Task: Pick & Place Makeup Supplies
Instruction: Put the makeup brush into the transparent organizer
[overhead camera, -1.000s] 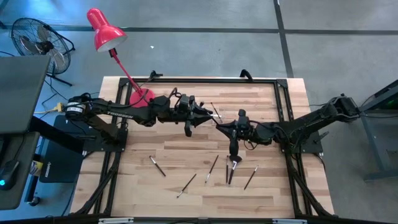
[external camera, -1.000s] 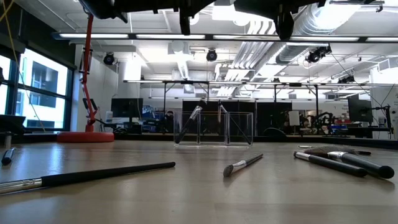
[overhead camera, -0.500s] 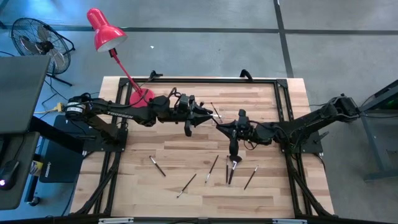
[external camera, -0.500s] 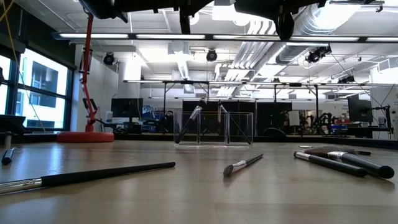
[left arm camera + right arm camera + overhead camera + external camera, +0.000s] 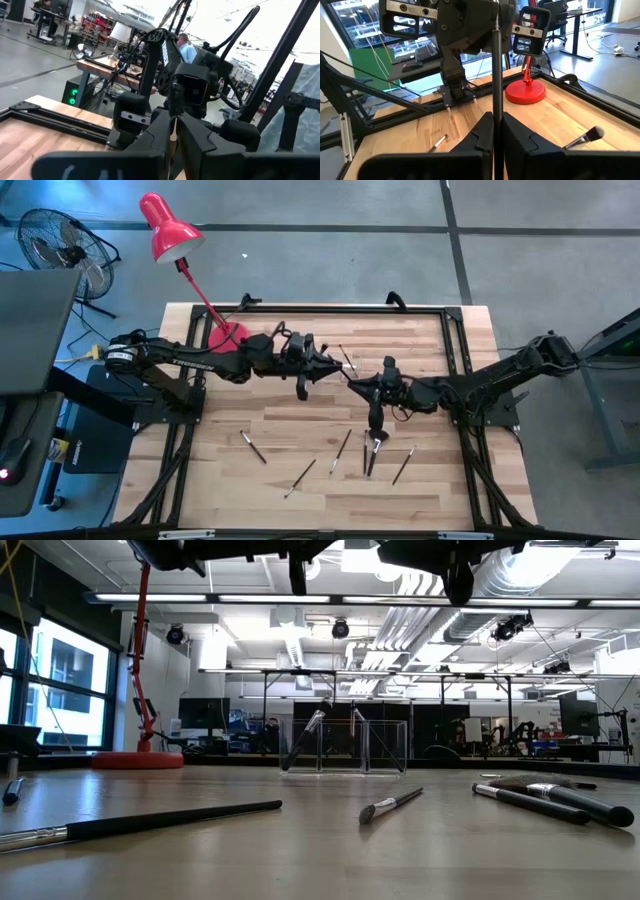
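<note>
My left gripper [image 5: 338, 366] and my right gripper [image 5: 355, 378] meet tip to tip above the table's middle. Both are shut on one thin dark makeup brush [image 5: 496, 65] that runs between them, clear of the table. Under them at the far middle stands a clear holder [image 5: 345, 745] with two brushes leaning inside it. Several more makeup supplies lie flat on the near half of the table, among them a long dark brush [image 5: 170, 819], a small brush [image 5: 390, 804] and a fluffy-headed one [image 5: 585, 137]. My left gripper pinches one end of the thin brush [image 5: 173, 134] between its two fingers. It comes level from the table's left, with the fingers along the brush. The brush is lifted clear. My right gripper pinches the brush's other end [image 5: 496, 107] between its two fingers. It comes level from the table's right, with the fingers along the brush. The shaft runs straight out toward my left gripper, clear of the table.
A red desk lamp stands on its base [image 5: 226, 335] at the far left of the table. A black frame rail [image 5: 330, 309] runs along the far edge. Loose brushes [image 5: 340, 450] are scattered over the near middle.
</note>
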